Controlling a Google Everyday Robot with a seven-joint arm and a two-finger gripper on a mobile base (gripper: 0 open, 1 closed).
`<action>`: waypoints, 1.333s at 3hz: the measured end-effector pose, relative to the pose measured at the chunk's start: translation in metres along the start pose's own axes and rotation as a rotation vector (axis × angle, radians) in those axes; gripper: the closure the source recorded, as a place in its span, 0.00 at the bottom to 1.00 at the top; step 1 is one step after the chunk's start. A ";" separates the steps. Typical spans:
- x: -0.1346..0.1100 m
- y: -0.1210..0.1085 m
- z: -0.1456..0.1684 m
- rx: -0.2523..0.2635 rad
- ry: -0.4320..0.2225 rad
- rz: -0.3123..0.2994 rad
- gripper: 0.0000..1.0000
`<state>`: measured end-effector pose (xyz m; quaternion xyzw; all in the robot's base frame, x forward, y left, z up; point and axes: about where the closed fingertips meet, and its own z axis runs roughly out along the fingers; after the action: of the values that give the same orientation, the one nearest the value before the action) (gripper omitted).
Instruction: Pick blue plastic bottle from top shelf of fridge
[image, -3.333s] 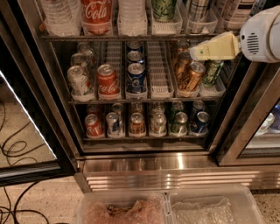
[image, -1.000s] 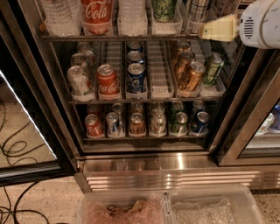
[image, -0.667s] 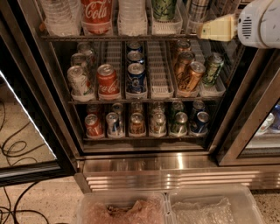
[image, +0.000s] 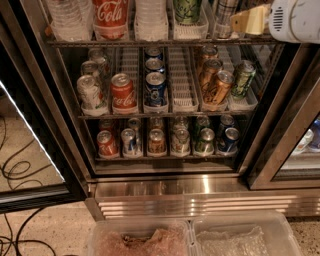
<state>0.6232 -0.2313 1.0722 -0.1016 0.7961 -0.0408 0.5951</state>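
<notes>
The fridge (image: 165, 187) stands open in front of me. Its top shelf (image: 150, 42) runs along the upper edge of the view, carrying bottles in plastic lane trays. The blue plastic bottle (image: 226, 15) stands in the second lane from the right; only its silver-grey and dark striped lower body shows. My gripper (image: 241, 21), yellowish fingers on a white wrist (image: 295, 19), is at top-shelf height, just right of the striped bottle and level with its lower body. I cannot tell whether it touches the bottle.
Left of the striped bottle stand a green-labelled bottle (image: 187, 10), a clear bottle (image: 150, 17), a red Coca-Cola bottle (image: 109, 17) and another clear bottle (image: 67, 20). Cans line the two lower racks (image: 165, 114). The open glass door (image: 30, 150) is at left. Two plastic bins (image: 190, 235) sit below.
The gripper has risen from the middle rack of cans to top-shelf height. Over the last second it moved up a little more beside the striped bottle.
</notes>
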 end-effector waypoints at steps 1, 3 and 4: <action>-0.002 -0.002 -0.001 0.010 -0.005 0.006 0.17; -0.013 -0.004 0.006 0.023 -0.016 0.015 0.30; -0.013 -0.004 0.006 0.023 -0.016 0.015 0.42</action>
<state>0.6332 -0.2318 1.0833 -0.0894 0.7915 -0.0447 0.6029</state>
